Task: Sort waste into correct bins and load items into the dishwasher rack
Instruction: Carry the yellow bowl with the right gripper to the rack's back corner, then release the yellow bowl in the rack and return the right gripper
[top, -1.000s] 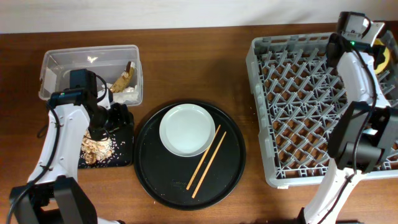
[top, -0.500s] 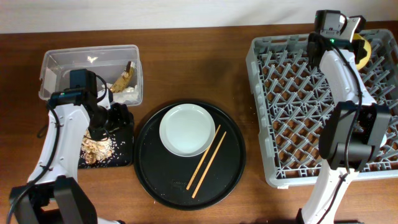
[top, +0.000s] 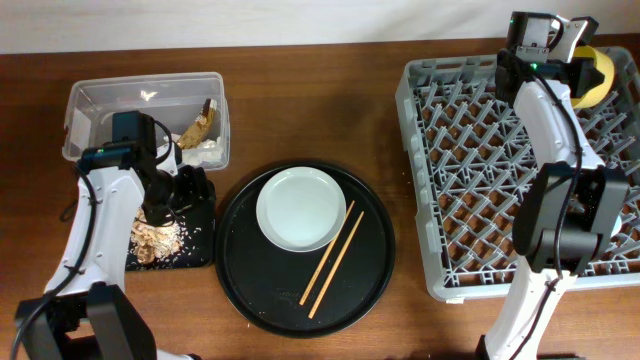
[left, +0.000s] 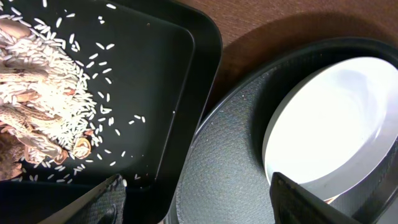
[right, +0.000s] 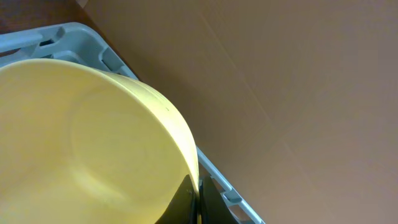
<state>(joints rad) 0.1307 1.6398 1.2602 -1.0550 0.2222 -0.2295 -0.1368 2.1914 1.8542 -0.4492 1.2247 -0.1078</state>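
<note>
My right gripper (top: 572, 62) (right: 198, 194) is shut on the rim of the small yellow bowl (top: 593, 78) (right: 87, 137), holding it over the far right corner of the grey dishwasher rack (top: 470, 170) (right: 56, 32). My left gripper (top: 190, 190) (left: 199, 208) is open and empty, low over the gap between the shallow black tray (top: 203, 245) (left: 161, 81) and the round tray. Food scraps (top: 152, 235) (left: 31, 106) lie in the shallow tray. The pale plate (top: 300, 207) (left: 336, 118) and chopsticks (top: 333, 258) rest on the round tray. The cups are out of view.
The large round black tray (top: 250, 285) (left: 230, 174) sits at centre front. The clear tub (top: 90, 100) at the back left holds a gold-brown wrapper (top: 197, 125) and white tissue (top: 205, 152). Bare wooden table lies between the round tray and the rack.
My right gripper has shifted left along the rack's far edge with the yellow bowl, which now shows more fully. The left arm has not moved.
</note>
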